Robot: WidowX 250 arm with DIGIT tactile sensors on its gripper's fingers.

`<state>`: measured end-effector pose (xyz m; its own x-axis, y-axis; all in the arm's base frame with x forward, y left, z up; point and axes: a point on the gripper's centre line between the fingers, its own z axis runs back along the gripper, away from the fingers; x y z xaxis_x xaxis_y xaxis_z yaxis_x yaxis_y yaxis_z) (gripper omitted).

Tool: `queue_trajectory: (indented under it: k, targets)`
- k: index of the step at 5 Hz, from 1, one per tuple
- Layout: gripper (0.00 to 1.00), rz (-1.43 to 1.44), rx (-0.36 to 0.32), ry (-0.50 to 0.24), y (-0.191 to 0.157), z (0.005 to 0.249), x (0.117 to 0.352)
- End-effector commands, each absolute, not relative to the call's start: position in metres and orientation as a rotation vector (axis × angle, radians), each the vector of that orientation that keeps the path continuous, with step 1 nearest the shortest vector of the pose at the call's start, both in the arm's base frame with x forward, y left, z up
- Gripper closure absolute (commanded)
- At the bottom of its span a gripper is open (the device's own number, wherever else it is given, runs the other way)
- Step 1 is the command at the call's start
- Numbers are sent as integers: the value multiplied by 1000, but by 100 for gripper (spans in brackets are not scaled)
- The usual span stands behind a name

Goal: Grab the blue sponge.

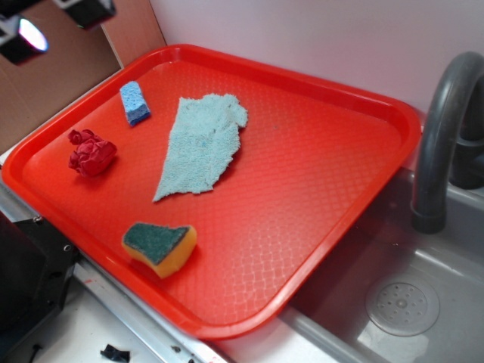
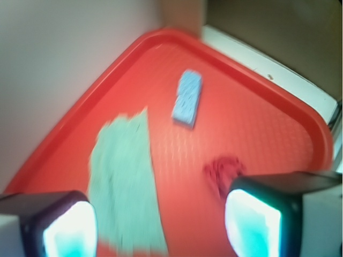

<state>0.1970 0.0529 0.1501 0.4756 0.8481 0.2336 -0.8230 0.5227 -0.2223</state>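
gripper (image 2: 161, 225) up high, fingers spread and empty, target ahead.
blue sponge (image 1: 134, 103) lies loose near the red tray's (image 1: 325, 174) far-left corner, beside the teal cloth (image 1: 200, 144); in the wrist view it's forward of the gap, long axis nearly straight away, tilted slightly right.

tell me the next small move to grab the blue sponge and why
Probably move the tool forward and down toward the blue sponge. In the wrist view its fingers are spread with nothing between them, and the sponge lies ahead on the red tray, apart from the teal cloth.
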Motion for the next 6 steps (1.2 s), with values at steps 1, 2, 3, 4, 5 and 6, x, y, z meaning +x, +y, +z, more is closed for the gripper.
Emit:
queue_trajectory:
  k: [1,2,3,4,5,6]
  targets:
    - [0,1432,34,-435,97,115,216]
    - [0,1434,126,-480,115,75,237]
    - [0,1400,136,-465,121,51,253]
    - [0,1376,156,-426,125,32,258]
    - [23,1376,159,-410,123,27,257]
    - [100,1386,170,-412,120,26,254]
